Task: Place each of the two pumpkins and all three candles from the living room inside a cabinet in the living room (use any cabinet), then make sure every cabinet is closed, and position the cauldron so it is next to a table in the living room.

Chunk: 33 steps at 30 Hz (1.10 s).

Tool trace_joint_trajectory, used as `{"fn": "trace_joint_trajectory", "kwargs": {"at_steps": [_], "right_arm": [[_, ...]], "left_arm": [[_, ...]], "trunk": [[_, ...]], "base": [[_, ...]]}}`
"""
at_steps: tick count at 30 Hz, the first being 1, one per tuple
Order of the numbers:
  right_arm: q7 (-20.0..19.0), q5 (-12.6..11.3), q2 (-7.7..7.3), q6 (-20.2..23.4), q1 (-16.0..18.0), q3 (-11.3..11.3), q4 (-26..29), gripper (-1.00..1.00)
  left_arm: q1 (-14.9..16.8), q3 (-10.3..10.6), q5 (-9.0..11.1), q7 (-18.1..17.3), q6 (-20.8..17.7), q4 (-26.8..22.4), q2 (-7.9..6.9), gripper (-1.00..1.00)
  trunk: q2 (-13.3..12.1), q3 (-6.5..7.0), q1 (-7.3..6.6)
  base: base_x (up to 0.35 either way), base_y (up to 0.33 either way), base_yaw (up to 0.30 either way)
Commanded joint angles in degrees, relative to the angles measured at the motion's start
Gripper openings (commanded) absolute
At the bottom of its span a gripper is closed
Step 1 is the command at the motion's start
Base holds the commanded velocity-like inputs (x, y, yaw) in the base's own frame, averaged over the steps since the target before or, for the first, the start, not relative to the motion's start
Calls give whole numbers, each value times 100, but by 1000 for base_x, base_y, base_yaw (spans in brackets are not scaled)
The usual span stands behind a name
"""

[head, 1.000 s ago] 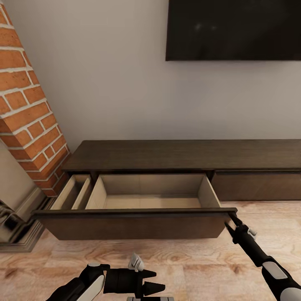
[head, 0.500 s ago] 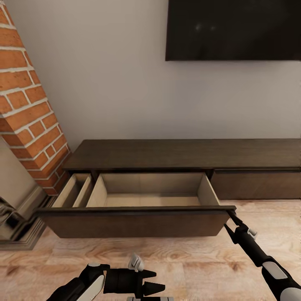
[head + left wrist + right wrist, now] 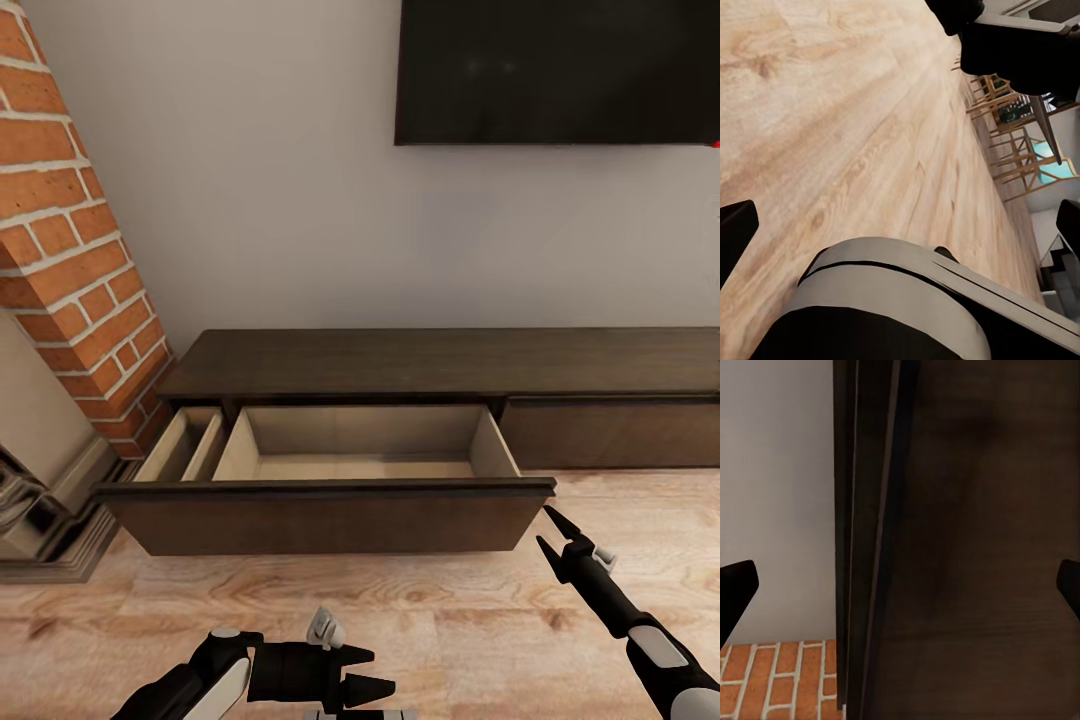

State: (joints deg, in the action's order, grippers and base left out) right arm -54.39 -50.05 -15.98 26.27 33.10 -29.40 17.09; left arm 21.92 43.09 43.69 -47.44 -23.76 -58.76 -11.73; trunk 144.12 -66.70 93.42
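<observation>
The cabinet (image 3: 440,362) is a long low dark brown console against the wall. Its wide left drawer (image 3: 330,520) stands pulled out, and the pale beige inside (image 3: 360,440) holds nothing. My right gripper (image 3: 546,527) is open, just below and off the right end of that drawer front, not touching it. In the right wrist view the dark drawer front (image 3: 975,547) fills the space between the spread fingertips (image 3: 736,589). My left gripper (image 3: 372,672) hangs open and empty low over the floor. The pumpkins and candles are out of view.
A brick chimney (image 3: 70,260) and the fireplace base (image 3: 40,520) stand left of the cabinet. A black TV (image 3: 560,70) hangs above. The cabinet's right drawer front (image 3: 610,432) is closed. Wooden floor (image 3: 450,620) lies before me; dining chairs (image 3: 1012,112) show in the left wrist view.
My right gripper, which touched the right end of the drawer front, now stands apart from it. The whole picture has shifted slightly, so the camera moved. The left arm is unchanged.
</observation>
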Motion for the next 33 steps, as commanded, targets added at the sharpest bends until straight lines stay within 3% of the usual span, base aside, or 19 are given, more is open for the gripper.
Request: {"fn": "trace_joint_trajectory", "kwargs": {"at_steps": [1,12,26,29,33], "right_arm": [[-7,-36,-1,45,3,-5,-4,100],[24,-33,-1,45,3,-13,-12,100],[79,-26,-21,43,0,-9,-9,100],[85,-24,-62,47,-5,-10,-18,100],[87,-13,-272,52,-110,-6,-72,100]], "left_arm": [[5,15,60,7,-51,-4,-5,100],[5,7,83,6,-58,-112,-5,100],[5,0,87,-68,-107,-142,-5,100],[5,11,67,-146,-111,-119,-5,100],[5,19,38,-181,-112,-97,-5,100]], "trunk": [[2,-5,-1],[2,-5,-1],[-17,306,-37],[-21,372,-45],[-26,461,-55]], "base": [[-7,0,0],[-2,0,0],[0,0,0],[0,0,0],[0,0,0]]}}
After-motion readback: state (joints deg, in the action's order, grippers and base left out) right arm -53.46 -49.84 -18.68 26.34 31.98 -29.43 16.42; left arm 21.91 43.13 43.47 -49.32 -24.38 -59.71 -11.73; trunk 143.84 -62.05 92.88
